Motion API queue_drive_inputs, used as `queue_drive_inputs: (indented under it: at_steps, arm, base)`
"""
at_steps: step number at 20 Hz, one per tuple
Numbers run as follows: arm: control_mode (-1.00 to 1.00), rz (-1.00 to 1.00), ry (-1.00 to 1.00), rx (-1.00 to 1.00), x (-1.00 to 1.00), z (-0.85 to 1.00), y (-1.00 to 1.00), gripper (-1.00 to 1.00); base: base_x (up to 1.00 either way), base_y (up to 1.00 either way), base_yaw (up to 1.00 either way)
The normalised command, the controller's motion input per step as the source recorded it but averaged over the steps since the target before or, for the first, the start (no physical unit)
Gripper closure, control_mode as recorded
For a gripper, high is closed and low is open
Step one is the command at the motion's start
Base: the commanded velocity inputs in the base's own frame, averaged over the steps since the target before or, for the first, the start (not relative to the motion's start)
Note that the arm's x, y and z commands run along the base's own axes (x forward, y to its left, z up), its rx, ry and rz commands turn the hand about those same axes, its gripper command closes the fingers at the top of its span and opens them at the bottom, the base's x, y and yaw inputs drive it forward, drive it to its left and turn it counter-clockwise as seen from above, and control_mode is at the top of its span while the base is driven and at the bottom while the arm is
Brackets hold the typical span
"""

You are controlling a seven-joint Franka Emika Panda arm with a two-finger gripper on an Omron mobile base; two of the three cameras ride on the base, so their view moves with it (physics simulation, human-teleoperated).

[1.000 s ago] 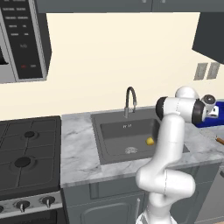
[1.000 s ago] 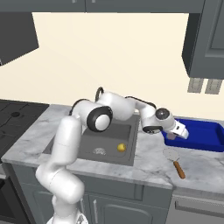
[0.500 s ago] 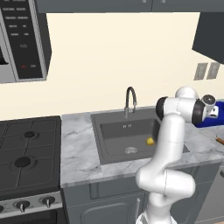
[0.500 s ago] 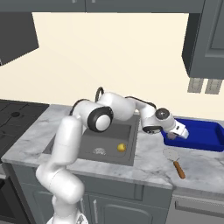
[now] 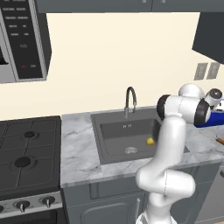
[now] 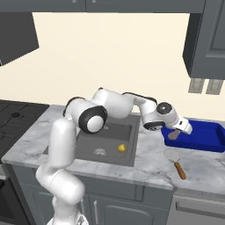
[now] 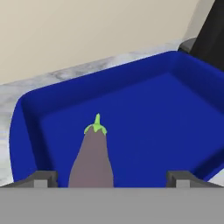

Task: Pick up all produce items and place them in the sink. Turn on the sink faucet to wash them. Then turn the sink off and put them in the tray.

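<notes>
Claw (image 7: 109,177) jaws now stand wide apart over the tray (image 7: 175,113), well clear of the eggplant (image 7: 92,157) on both sides; a second ago they were far narrower. Judgement: the eggplant has just been released into the tray, so its part of the task is done. Counted: one eggplant at the tray, one lemon (image 6: 121,148) in the sink (image 6: 88,140) near the drain, one faucet (image 5: 130,99), one spatula (image 6: 175,160) on the counter (image 6: 149,169).

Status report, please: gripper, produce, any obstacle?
Gripper open over tray. Eggplant between fingers, above tray. Lemon in sink. Nothing in the way.
</notes>
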Motion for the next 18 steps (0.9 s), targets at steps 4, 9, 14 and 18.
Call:
queue_drive_inputs:
  at_steps: [4,9,14,18]
  arm:
    - [-1.00,0.00,0.00,0.00,-0.47,0.48,0.12,-1.00]
    - [-1.00,0.00,0.00,0.00,-0.59,0.45,0.40,-1.00]
    - [-1.00,0.00,0.00,0.00,-0.46,0.56,0.73,-1.00]
    - [-1.00,0.00,0.00,0.00,-0.28,0.78,0.81,-1.00]
  base:
    - [0.00,0.00,0.00]
    - [0.00,0.00,0.00]
    - [0.00,0.00,0.00]
    - [0.00,0.00,0.00]
